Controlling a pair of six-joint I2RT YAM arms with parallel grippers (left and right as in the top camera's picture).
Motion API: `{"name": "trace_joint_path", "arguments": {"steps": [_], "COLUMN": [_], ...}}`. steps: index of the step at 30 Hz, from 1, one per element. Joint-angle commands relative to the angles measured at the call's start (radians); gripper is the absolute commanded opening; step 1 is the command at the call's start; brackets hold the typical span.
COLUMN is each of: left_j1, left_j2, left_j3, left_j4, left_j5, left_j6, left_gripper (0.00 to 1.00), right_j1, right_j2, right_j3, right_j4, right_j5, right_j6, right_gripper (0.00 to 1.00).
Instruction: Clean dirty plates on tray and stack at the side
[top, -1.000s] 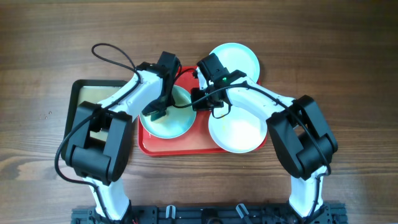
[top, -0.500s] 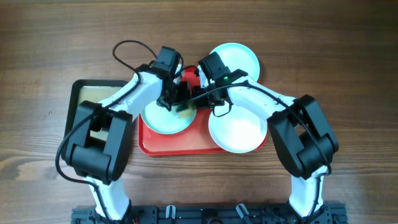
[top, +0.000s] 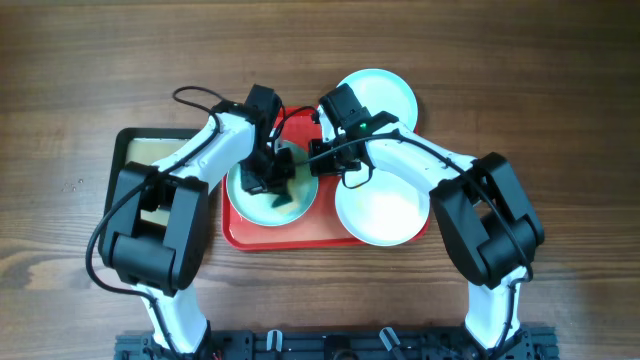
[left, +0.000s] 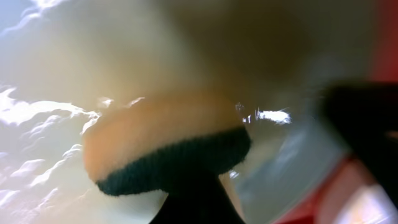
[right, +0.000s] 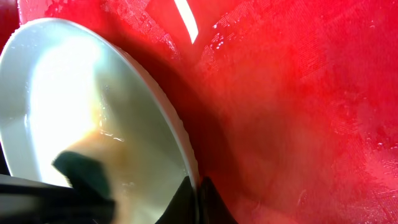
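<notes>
Your left arm reaches in over the red tray (top: 290, 233), bent down at the wrist. The left gripper (top: 268, 182) points into the light-blue plate (top: 245, 206) on the tray's left half. It is closed on a sponge (left: 168, 149), yellow with a dark-green face, pressed against the plate's wet inside. Your right arm comes across from the other side, and the right gripper (top: 318, 160) is pinched tight on that same plate's rim. The white plate (top: 385, 215) overlaps the tray's right edge. A second light-blue plate (top: 390, 95) sits at its far right corner.
</notes>
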Motion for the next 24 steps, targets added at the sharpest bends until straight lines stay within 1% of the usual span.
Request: {"name": "trace_joint_path", "arguments": {"steps": [1,2,3,5,6,7,9,11,14,15,16,17,18,19,20,21,24], "left_j1": [-0.005,0.002,0.012,0.043,0.064,0.089,0.127,0.177,0.241,0.251,0.254,0.254,0.253,0.253,0.253,0.253,0.262], "left_j2": [0.028,0.028,0.028,0.028,0.028,0.027,0.026,0.026,0.024,0.022,0.019,0.016,0.016,0.016,0.016,0.016,0.012], "left_j3": [-0.015,-0.015,-0.015,-0.014,-0.006,0.017,0.087,0.231,0.410,0.436,0.444,0.444,0.444,0.444,0.444,0.444,0.447], "left_j4": [0.170,0.212,0.248,0.297,0.295,0.273,0.185,-0.007,-0.232,-0.267,-0.279,-0.284,-0.292,-0.299,-0.304,-0.306,-0.309], "left_j5": [0.192,0.164,0.095,-0.109,-0.199,-0.238,-0.278,-0.312,-0.311,-0.311,-0.309,-0.283,-0.231,-0.200,-0.199,-0.200,-0.200], "left_j6": [0.114,0.090,0.031,-0.094,-0.129,-0.131,-0.130,-0.127,-0.115,-0.115,-0.114,-0.089,-0.051,-0.035,-0.035,-0.033,0.016], "left_gripper": [0.04,0.04,0.04,0.04,0.04,0.04,0.04,0.04,0.04,0.04,0.04,0.04,0.04,0.04,0.04,0.04,0.04], "right_j1": [0.003,0.003,0.003,0.003,0.003,0.003,0.003,0.003,0.003,0.003,0.003,0.003,0.003,0.003,0.003,0.003,0.003], "right_j2": [0.016,0.016,0.016,0.016,0.016,0.016,0.016,0.016,0.016,0.017,0.019,0.026,0.043,0.060,0.063,0.065,0.057], "right_j3": [0.002,0.002,0.002,0.002,0.002,0.002,0.002,0.002,0.001,0.001,0.001,0.001,0.001,0.001,0.001,0.001,0.009], "right_j4": [-0.001,-0.001,-0.002,-0.002,-0.002,-0.002,-0.007,-0.021,-0.030,-0.029,-0.027,-0.023,-0.016,-0.013,-0.012,-0.007,-0.006], "right_j5": [0.002,0.002,0.002,0.002,0.002,0.002,0.002,0.002,0.002,0.002,0.003,0.005,0.005,0.001,-0.006,-0.010,-0.010], "right_j6": [-0.002,-0.002,-0.002,-0.002,-0.002,-0.002,-0.002,-0.001,0.001,0.005,0.009,0.028,0.035,0.055,0.057,0.056,0.048], "right_gripper": [0.04,0.04,0.04,0.04,0.04,0.04,0.04,0.04,0.05,0.22,0.31,0.34,0.34,0.28,0.14,0.04,0.04]}}
